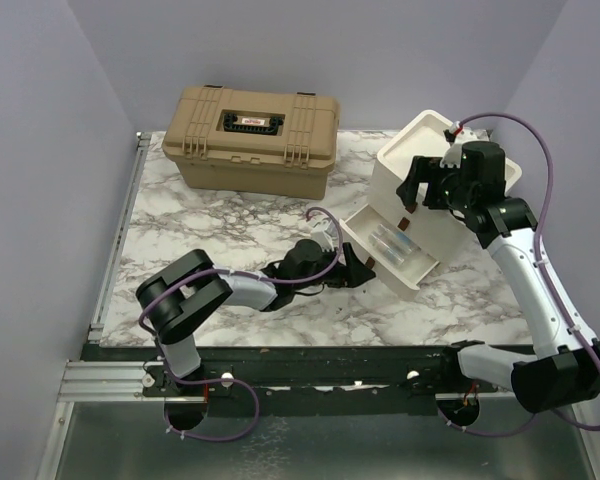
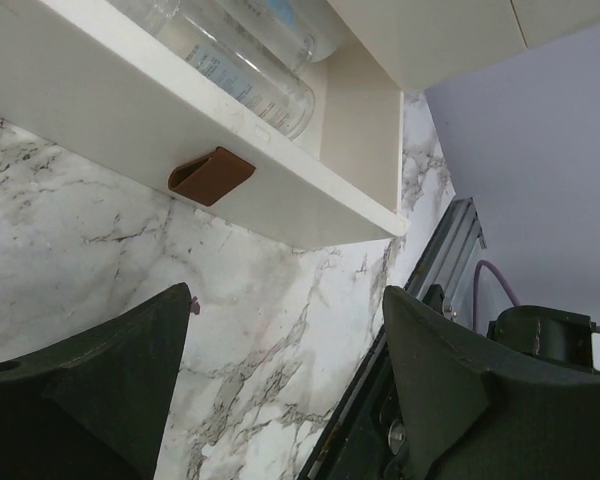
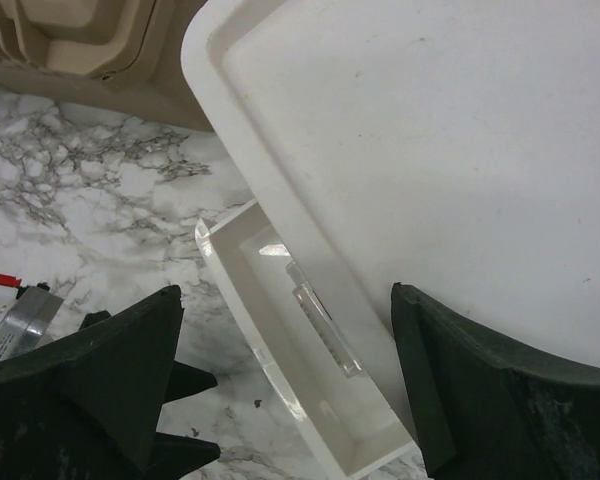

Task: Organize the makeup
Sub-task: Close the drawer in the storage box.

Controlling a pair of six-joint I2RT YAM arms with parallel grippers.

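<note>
The white box with drawers (image 1: 435,165) stands at the right, its bottom drawer (image 1: 412,272) pulled out onto the marble. Clear tubes of makeup (image 1: 390,241) lie side by side inside the drawer, seen close in the left wrist view (image 2: 242,78) and from above. My left gripper (image 1: 358,266) hovers low over the table just in front of the drawer's brown handle (image 2: 212,176), open (image 2: 285,345) and empty. My right gripper (image 1: 417,192) hovers over the box's front edge, open (image 3: 285,385) with nothing between its fingers.
A big tan latched case (image 1: 252,138) sits at the back left, its corner showing in the right wrist view (image 3: 70,40). The white box's flat lid (image 3: 430,130) fills much of the right wrist view. A metal rail (image 2: 435,275) runs along the table's near edge.
</note>
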